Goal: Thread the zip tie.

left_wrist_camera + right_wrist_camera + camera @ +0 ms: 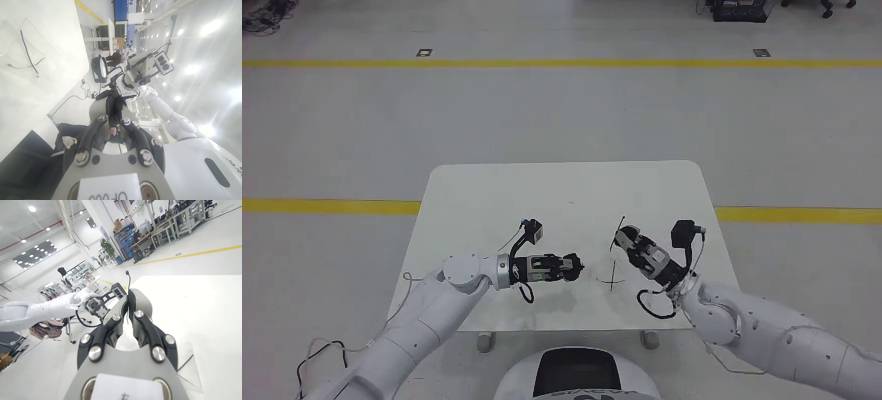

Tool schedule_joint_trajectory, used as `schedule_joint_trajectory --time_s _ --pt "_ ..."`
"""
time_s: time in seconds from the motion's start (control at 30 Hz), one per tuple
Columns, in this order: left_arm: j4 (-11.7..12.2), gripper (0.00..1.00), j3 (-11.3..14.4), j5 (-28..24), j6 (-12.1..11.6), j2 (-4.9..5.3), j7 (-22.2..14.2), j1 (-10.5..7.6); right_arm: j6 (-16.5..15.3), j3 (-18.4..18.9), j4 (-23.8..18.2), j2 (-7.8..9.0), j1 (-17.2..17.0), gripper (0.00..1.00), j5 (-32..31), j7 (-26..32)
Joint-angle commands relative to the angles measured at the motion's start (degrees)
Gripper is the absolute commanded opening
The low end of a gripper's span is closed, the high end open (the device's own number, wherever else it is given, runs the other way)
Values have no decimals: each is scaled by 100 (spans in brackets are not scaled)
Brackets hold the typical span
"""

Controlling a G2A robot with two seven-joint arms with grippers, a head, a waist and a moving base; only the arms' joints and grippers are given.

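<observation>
White table in a factory hall, yellow floor lines behind. My right gripper pinches a black zip tie, head end poking up past the tips, right of centre in top view. My left gripper, fingers pressed together, sits lower centre, apart from it. Btwn them 2 spare zip ties lie crossed on a clear sheet.
</observation>
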Motion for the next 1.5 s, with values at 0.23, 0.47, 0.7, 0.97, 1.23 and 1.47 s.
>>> schedule_joint_trajectory --time_s 0.23,0.47,0.7,0.97,1.23,1.47 --pt "0 0 0 0 0 0 0 0 0 7 32 -56 71 0 63 64" --pt "0 0 0 0 0 0 0 0 0 7 32 -56 71 0 63 64" --pt "0 0 0 0 0 0 0 0 0 7 32 -56 71 0 63 64" --pt "0 0 0 0 0 0 0 0 0 7 32 -56 71 0 63 64" --pt "-86 0 60 -88 0 -22 178 109 0 45 15 -66 29 0 71 25" --pt "-448 0 219 364 0 -202 1534 567 0 145 100 -169 -611 0 -384 -905"
